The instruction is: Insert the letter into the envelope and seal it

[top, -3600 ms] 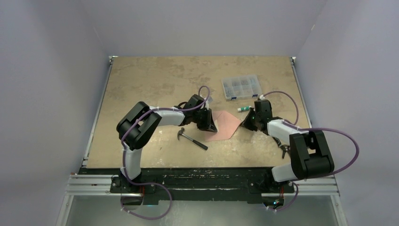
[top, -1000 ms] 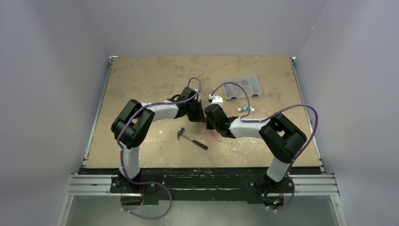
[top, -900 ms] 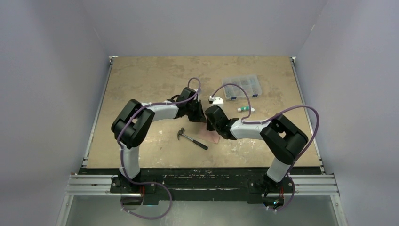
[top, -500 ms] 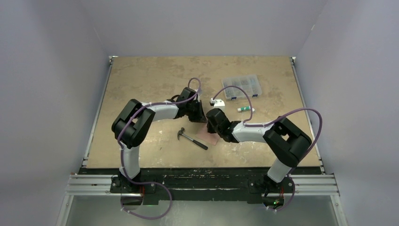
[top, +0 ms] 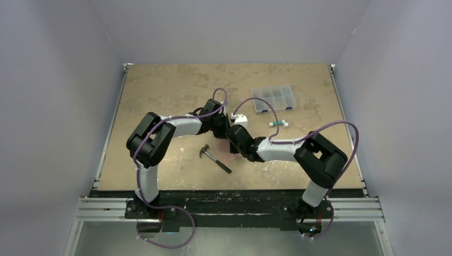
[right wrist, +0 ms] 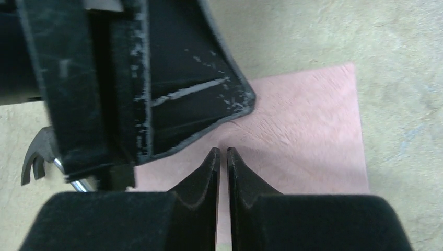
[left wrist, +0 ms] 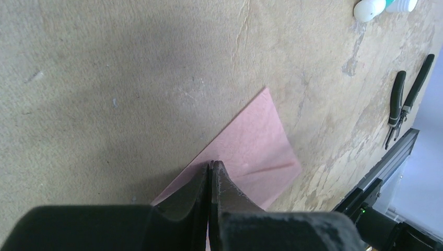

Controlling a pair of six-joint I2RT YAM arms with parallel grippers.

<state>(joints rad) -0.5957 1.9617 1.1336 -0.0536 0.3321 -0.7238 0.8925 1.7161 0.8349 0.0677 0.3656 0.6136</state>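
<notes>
Envelope [left wrist: 254, 144] lies flat on the table [top: 160, 96], just beside the hammer [top: 217, 158].
Left claw [left wrist: 210, 166] is shut, tips at its edge; right claw [right wrist: 223, 152] is nearly closed over it, pinching or not I cannot tell.

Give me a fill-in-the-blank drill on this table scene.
The tool nearest the paper is a ____. The paper is ____ in colour. The left gripper has its jaws ____. The clear organizer box sits on the far ____ side of the table.
Missing words: hammer, pink, shut, right.
</notes>
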